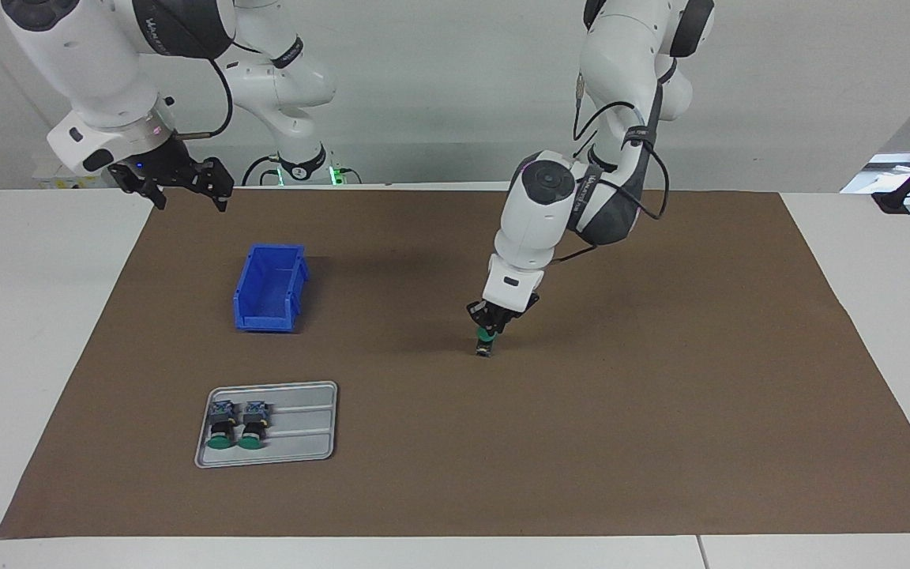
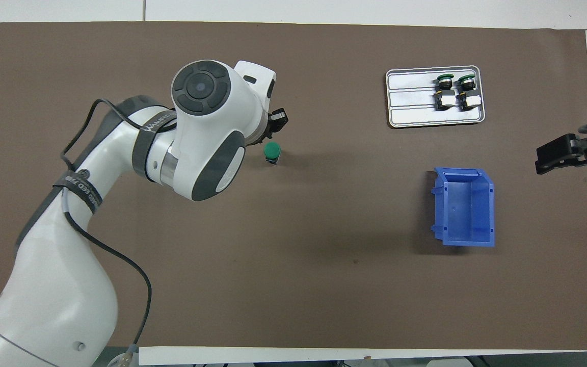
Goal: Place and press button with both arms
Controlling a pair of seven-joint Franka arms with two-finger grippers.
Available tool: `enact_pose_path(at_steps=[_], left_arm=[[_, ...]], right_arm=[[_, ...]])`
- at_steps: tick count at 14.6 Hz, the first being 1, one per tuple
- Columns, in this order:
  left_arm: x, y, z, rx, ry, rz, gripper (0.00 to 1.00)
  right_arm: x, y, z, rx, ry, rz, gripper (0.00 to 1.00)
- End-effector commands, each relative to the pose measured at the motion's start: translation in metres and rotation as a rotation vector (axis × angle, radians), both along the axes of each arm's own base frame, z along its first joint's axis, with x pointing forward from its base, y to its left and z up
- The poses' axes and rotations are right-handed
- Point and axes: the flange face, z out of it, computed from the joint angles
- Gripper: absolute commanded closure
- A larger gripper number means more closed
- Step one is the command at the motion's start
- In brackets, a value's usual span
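Button [image 1: 485,341]: upright on brown mat, green cap up, well apart from blue bin [image 1: 269,288].
Left gripper [image 1: 490,328]: directly over button, finger spread indistinct.
Right gripper [image 1: 178,180]: waiting above mat edge near bin, fingers wide, farther from button.

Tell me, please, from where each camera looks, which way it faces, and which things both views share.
Facing view: high across the table, looking toward the robots; both arms show, the left pincer at the button, the right pincer raised at its own end.
Overhead view: above the robots' end, looking steeply down; the left arm fills its left part, and the right pincer shows at the edge.
Shared: the button, blue bin, tray with two buttons, brown mat.
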Motion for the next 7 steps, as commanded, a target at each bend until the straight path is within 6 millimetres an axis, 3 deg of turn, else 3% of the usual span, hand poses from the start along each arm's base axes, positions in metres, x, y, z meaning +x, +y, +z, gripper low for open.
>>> enact_pose_path(at_steps=[1,4,7], left_arm=[[-0.003,0.030,0.031,0.008,0.023,0.029,0.34],[0.001,0.075,0.050,0.058,0.084,-0.017,0.02],[0.005,0.132,0.076,0.084,0.134,-0.073,0.00]], right_arm=[[-0.004,-0.002,0.001,0.009,-0.001,0.020,0.02],[-0.004,-0.002,0.001,0.009,-0.001,0.020,0.02],[-0.004,-0.002,0.001,0.009,-0.001,0.020,0.02]])
